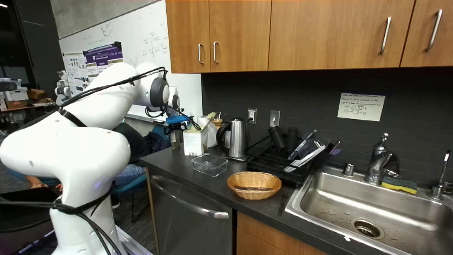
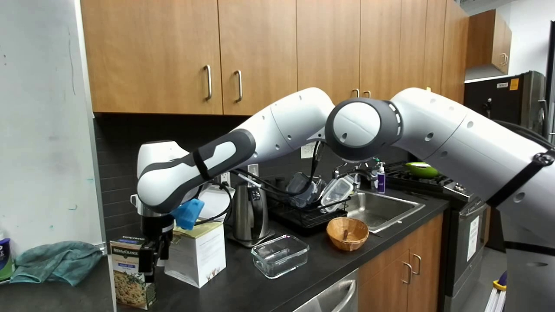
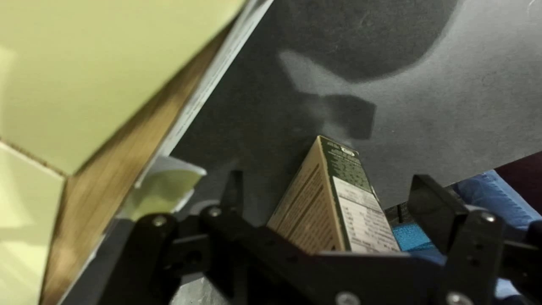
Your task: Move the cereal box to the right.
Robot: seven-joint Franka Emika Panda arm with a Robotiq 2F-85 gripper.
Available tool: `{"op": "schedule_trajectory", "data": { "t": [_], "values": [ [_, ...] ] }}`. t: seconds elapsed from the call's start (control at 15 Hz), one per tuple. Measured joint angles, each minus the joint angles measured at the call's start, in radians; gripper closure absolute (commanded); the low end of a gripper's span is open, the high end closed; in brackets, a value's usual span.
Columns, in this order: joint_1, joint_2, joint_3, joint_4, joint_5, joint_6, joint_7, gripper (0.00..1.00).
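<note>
I take the cereal box to be the small printed carton (image 2: 126,275) standing upright at the end of the dark counter, with a tan side and a dark green and white side in the wrist view (image 3: 307,203). A narrow part of this carton (image 1: 175,141) also shows in an exterior view, below my gripper (image 1: 176,129). In the wrist view the carton rises between the widely parted fingers of my gripper (image 3: 330,186), with gaps visible on both sides. From another angle the gripper (image 2: 155,262) partly covers the carton's front. Its lower end is hidden by the gripper body in the wrist view.
Close beside the carton stands a larger white box (image 2: 211,253) with pale yellow flaps (image 3: 110,55). Farther along the counter are a steel kettle (image 1: 239,138), a glass dish (image 1: 210,165), a wicker basket (image 1: 254,194), a black dish rack (image 1: 263,159) and the sink (image 1: 318,180).
</note>
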Motion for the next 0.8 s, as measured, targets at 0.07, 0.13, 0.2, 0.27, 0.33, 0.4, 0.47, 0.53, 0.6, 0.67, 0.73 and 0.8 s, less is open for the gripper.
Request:
{"op": "schedule_trajectory", "data": {
  "t": [0.07,0.13,0.2,0.27,0.33,0.4,0.47,0.53,0.6,0.67,0.73,0.8],
  "values": [
    [0.0,0.0,0.0,0.0,0.0,0.0,0.0,0.0],
    [0.0,0.0,0.0,0.0,0.0,0.0,0.0,0.0],
    [0.001,0.0,0.0,0.0,0.0,0.0,0.0,0.0],
    [0.002,0.0,0.0,0.0,0.0,0.0,0.0,0.0],
    [0.004,0.0,0.0,0.0,0.0,0.0,0.0,0.0],
    [0.007,0.0,0.0,0.001,0.0,0.0,0.0,0.0],
    [0.01,0.0,0.0,0.002,0.0,0.0,0.0,0.0],
    [0.014,0.0,0.0,0.005,0.0,0.0,0.001,0.0],
    [0.017,0.0,0.0,0.007,0.0,-0.001,0.002,0.0],
    [0.02,-0.001,0.0,0.01,0.0,-0.003,0.003,0.0],
    [0.022,-0.002,0.0,0.012,0.0,-0.007,0.005,0.0],
    [0.024,-0.004,0.0,0.013,0.0,-0.01,0.009,0.0]
  ]
}}
